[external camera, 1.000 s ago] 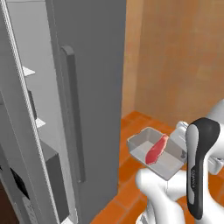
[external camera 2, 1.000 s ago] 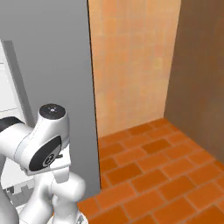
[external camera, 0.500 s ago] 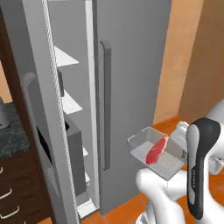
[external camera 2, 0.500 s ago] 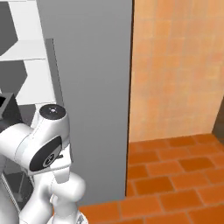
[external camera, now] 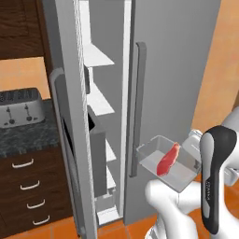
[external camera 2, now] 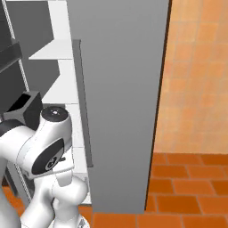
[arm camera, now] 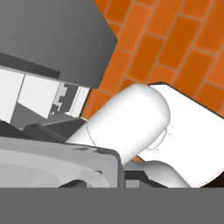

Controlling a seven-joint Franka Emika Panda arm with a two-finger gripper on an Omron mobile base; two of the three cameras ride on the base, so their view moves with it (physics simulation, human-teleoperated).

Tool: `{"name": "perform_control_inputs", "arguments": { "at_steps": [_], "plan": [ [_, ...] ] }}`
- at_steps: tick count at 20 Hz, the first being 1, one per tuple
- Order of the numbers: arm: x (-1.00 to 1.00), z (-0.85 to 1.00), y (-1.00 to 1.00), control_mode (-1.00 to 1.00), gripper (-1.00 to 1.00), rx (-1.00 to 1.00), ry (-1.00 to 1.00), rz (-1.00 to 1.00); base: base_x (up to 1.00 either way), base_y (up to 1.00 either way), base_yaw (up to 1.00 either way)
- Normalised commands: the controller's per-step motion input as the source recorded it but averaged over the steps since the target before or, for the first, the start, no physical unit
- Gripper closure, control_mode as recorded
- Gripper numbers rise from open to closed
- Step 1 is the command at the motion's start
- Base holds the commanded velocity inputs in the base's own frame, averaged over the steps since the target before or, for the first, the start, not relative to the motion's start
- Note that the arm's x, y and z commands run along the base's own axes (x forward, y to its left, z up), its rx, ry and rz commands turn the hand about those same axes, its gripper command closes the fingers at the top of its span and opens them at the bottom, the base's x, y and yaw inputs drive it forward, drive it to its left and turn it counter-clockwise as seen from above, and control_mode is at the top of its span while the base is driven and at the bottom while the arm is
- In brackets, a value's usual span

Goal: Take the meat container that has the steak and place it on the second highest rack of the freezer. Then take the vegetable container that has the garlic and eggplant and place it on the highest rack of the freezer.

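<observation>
Steak [external camera: 168,159]: flat red-pink slab lying diagonally in a clear shallow rectangular meat container [external camera: 151,161], held in mid-air beside the freezer [external camera: 177,70], its near corner close to the long bar handle [external camera: 137,109]. Claw pinched tight on the container's rim at the arm side. Freezer door [external camera: 70,116] swung open, thin white shelves [external camera: 97,56] stacked in the narrow gap; brick-orange floor [external camera 2: 187,182] beyond.
</observation>
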Motion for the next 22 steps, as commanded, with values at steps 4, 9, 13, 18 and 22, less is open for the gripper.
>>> {"name": "perform_control_inputs", "arguments": {
  "at_steps": [4, 9, 13, 18, 22],
  "plan": [
    [0.00, 0.00, 0.00, 1.00, 1.00, 0.00, 0.00, 0.00, 0.36, -0.01, 0.26],
    [0.00, 0.00, 0.00, 1.00, 1.00, 0.00, 0.00, 0.00, 0.63, -0.01, 0.06],
    [0.00, 0.00, 0.00, 1.00, 1.00, 0.00, 0.00, 0.00, 0.63, 0.04, 0.08],
    [0.00, 0.00, 0.00, 1.00, 1.00, 0.00, 0.00, 0.00, 0.09, 0.45, 0.14],
    [0.00, 0.00, 0.00, 1.00, 1.00, 0.00, 0.00, 0.00, 0.06, 0.29, 0.08]
  ]
}}
